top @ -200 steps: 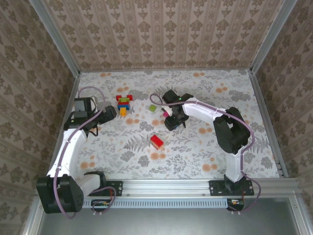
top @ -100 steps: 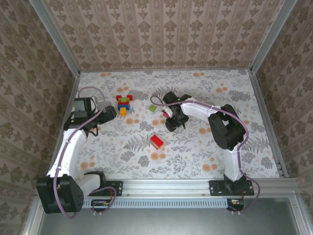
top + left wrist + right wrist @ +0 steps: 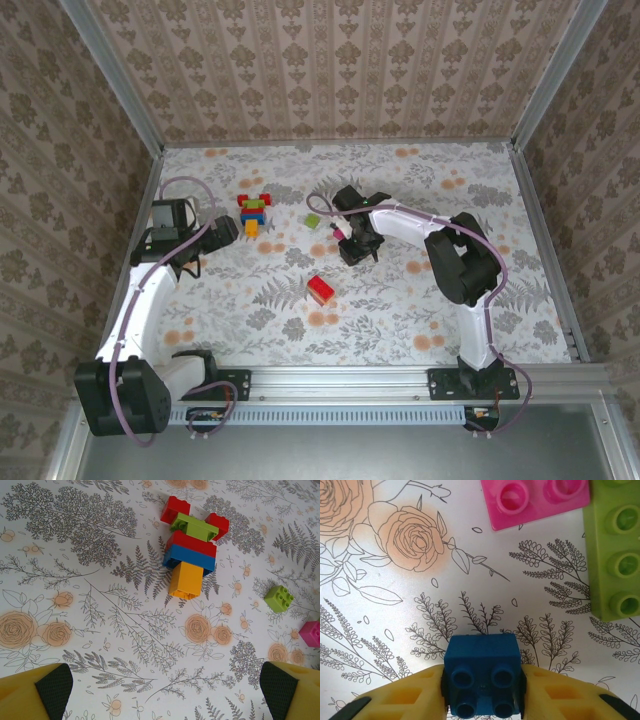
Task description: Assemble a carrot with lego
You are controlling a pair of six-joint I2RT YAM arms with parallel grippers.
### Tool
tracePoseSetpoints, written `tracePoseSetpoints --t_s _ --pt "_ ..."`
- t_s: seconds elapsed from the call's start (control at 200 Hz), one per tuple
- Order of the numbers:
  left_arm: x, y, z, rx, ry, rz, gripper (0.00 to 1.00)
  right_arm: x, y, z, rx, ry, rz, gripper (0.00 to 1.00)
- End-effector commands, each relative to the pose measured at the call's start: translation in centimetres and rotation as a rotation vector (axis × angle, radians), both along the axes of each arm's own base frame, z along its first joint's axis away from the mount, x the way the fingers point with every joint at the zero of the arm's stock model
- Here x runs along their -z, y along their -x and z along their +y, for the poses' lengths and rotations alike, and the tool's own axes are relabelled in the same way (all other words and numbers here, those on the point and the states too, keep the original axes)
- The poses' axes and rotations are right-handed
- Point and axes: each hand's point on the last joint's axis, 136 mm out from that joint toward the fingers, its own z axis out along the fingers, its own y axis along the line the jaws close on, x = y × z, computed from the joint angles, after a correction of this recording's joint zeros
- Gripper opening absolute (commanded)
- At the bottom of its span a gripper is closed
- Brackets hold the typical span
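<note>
The right gripper [image 3: 482, 700] is pinched onto a blue brick [image 3: 481, 672]. Its yellow fingers [image 3: 405, 697] press against the brick's two sides, and the studs face the wrist camera. Whether the brick rests on the flowered table [image 3: 395, 605] or hangs just above it, I cannot tell. Past the fingertips comes a bare stretch of cloth. Beyond that, ahead and slightly to the right, lies a magenta brick [image 3: 537, 502]. A light green oblong brick [image 3: 615, 550] lies close against the magenta brick's right side, though I cannot tell if they touch. In the top view, a red brick lies a little behind this gripper and to its left, apart from it. The left gripper [image 3: 165, 695] is spread wide, its dark pads [image 3: 52, 690] at the two lower corners of its wrist view with nothing but cloth between them. Straight ahead, clear of the fingers, stands the stack [image 3: 192, 545]. An orange brick [image 3: 184, 580] is nearest the hand, then a blue layer, a red layer, a light green brick set crosswise, and two red bricks at the far end. A small light green brick [image 3: 279, 598] lies well off to the right of the stack, ahead of the right finger.
</note>
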Motion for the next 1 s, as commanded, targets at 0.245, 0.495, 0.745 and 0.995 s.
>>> tracePoseSetpoints --t_s 0.245,0.495,0.745,0.995 --pt "-1.0 -0.3 -0.4 0.028 -0.011 -0.028 1.00 -3.6 1.5 0.7 0.010 -0.068 -0.010 0.31" --pt "-0.8 -0.4 -0.4 0.030 -0.009 -0.024 1.00 -9.2 8.2 4.1 -0.171 -0.112 -0.003 0.31" --pt "-0.8 -0.3 -0.5 0.032 -0.008 -0.021 1.00 -10.6 12.3 6.5 -0.263 -0.096 0.013 0.31" --pt "-0.8 -0.3 -0.5 0.034 -0.008 -0.022 1.00 -10.7 12.4 7.6 -0.253 -0.099 -0.009 0.31"
